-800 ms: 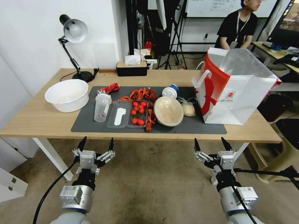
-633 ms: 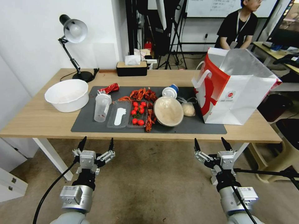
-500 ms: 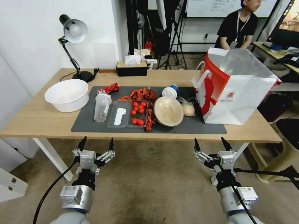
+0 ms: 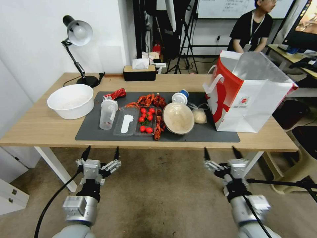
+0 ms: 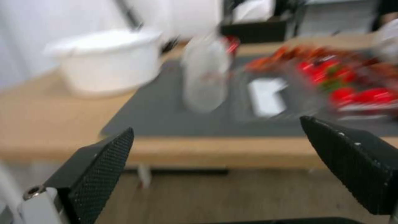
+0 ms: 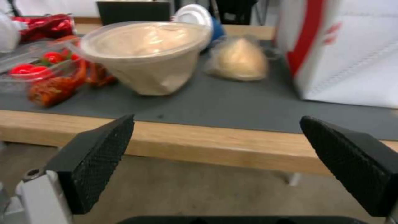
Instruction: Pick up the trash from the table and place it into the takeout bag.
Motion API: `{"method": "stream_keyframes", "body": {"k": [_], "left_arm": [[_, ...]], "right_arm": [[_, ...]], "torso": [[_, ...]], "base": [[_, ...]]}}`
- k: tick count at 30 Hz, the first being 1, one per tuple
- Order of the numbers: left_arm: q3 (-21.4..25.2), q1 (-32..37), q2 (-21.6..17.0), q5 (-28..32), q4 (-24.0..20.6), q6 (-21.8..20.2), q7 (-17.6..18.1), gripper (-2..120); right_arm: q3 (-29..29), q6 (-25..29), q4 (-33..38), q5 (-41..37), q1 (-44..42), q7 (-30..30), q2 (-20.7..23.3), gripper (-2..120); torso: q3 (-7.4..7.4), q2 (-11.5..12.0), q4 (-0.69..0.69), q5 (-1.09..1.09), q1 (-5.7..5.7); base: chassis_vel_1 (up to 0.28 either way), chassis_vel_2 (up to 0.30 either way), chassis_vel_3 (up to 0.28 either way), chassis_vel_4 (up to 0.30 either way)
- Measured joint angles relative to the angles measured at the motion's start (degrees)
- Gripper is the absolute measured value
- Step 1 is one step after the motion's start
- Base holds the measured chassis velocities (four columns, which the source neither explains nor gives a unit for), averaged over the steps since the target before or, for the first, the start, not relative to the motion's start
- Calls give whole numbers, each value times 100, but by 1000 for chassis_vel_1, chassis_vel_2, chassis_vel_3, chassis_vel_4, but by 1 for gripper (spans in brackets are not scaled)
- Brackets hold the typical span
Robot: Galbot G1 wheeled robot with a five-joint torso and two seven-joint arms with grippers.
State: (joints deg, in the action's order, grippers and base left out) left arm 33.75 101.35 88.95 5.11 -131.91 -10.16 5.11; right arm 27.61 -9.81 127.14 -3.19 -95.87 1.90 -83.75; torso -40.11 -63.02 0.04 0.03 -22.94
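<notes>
Grey mat: laid on the light-wood bench; trash is spread on it.
Paper bowl: tilted, mid-mat, beside bagged pale lump.
Lidded cup: on its side, left part.
Takeout bag: upright, mat's right end.
Left gripper: before bench edge, jaws apart, nothing held.
Right gripper: likewise placed, jaws apart, nothing held.
</notes>
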Motion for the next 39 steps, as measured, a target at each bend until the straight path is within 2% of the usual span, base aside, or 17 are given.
{"method": "stream_keyframes", "body": {"k": [2,5,29,39], "left_arm": [[76,-92,134,260,-2,-307,172,100],[92,-106,176,360,0,-347,209,100],[107,-118,204,424,-48,-257,196,100],[134,-118,186,537,-66,-56,97,100]], "right_arm": [[-28,-53,-34,-41,67,25,22,100],[-32,-54,-35,-49,72,27,26,100],[-52,-2,25,-54,65,-11,-27,100],[-75,27,7,-342,24,-59,-56,100]], "torso": [[0,0,-3,-5,-1],[0,0,-4,-4,0],[1,0,-4,-4,1],[1,-1,-4,-3,2]], "base": [[0,0,0,0],[0,0,0,0],[0,0,0,0],[0,0,0,0]]}}
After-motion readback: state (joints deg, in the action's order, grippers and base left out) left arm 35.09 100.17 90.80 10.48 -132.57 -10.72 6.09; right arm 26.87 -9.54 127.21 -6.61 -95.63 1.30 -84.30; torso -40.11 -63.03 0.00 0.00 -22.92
